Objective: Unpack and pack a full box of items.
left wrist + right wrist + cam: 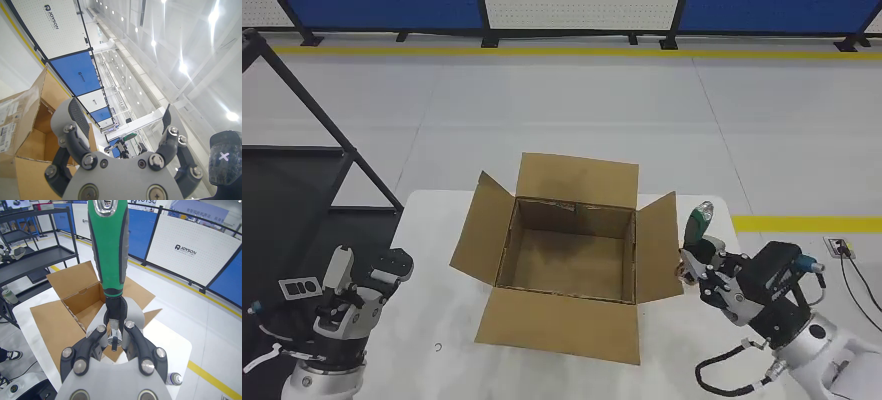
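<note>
An open cardboard box (567,262) stands in the middle of the white table (432,300), flaps spread, nothing visible inside it. My right gripper (697,262) is beside the box's right flap, shut on a green-handled tool (697,225) that points upward. In the right wrist view the tool (108,247) rises from the gripper (114,315), whose fingers clamp its dark neck, with the box (83,300) behind. My left gripper (367,268) stands at the table's left edge, tilted upward. In the left wrist view this gripper (122,115) is open and holds nothing, with the box (30,121) to one side.
A black shelving rack (292,190) stands left of the table. A spray can (174,379) is on the table near its right edge. A yellow floor line (802,224) runs to the right, and blue and white partition panels (572,15) close the far side.
</note>
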Robot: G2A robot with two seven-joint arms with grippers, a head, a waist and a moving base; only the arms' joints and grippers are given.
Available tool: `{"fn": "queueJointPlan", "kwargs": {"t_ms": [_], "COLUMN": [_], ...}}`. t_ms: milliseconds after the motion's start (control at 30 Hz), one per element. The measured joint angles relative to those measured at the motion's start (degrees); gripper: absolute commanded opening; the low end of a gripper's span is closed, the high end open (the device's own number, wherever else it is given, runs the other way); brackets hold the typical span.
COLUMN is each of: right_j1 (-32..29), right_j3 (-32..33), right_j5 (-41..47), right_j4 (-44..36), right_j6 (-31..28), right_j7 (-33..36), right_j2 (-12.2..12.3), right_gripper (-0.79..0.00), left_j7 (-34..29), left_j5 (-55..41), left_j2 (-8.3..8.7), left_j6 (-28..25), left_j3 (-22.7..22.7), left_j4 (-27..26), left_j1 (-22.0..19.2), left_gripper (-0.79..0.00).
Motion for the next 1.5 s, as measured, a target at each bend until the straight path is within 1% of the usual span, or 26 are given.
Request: {"fn": "queueJointPlan", "kwargs": {"t_ms": [167,300,500,667,1067,1167,1267,1500], "right_j1": [-5.04,-9.08,-12.29,-14.45,-14.43,-14.20,-12.34,-4.06], "right_j3": [5.90,9.33,12.09,13.52,13.49,12.22,10.32,8.85], "right_j5": [3.47,7.69,12.81,16.11,16.06,14.32,14.04,18.01], "right_j4": [0.00,0.40,5.55,8.86,8.81,8.82,10.66,20.56], "right_j6": [1.91,5.15,8.29,8.24,8.24,8.43,11.14,16.59], "right_j7": [2.19,4.78,4.78,5.29,5.30,5.92,9.87,24.69], "right_j2": [0.44,0.67,0.95,1.23,1.25,1.49,1.94,3.60], "right_gripper": [-0.785,-0.785,-0.785,-0.785,-0.785,-0.785,-0.785,-0.785], "left_j7": [0.00,0.00,0.00,0.00,0.00,0.00,0.00,0.00], "left_j5": [0.00,0.00,0.00,0.00,0.00,0.00,0.00,0.00], "left_j2": [0.00,0.00,0.00,0.00,0.00,0.00,0.00,0.00], "left_j6": [0.00,0.00,0.00,0.00,0.00,0.00,0.00,0.00], "left_j3": [0.00,0.00,0.00,0.00,0.00,0.00,0.00,0.00], "left_j4": [0.00,0.00,0.00,0.00,0.00,0.00,0.00,0.00], "left_j1": [0.00,0.00,0.00,0.00,0.00,0.00,0.00,0.00], "left_gripper": [0.000,0.000,0.000,0.000,0.000,0.000,0.000,0.000]}}
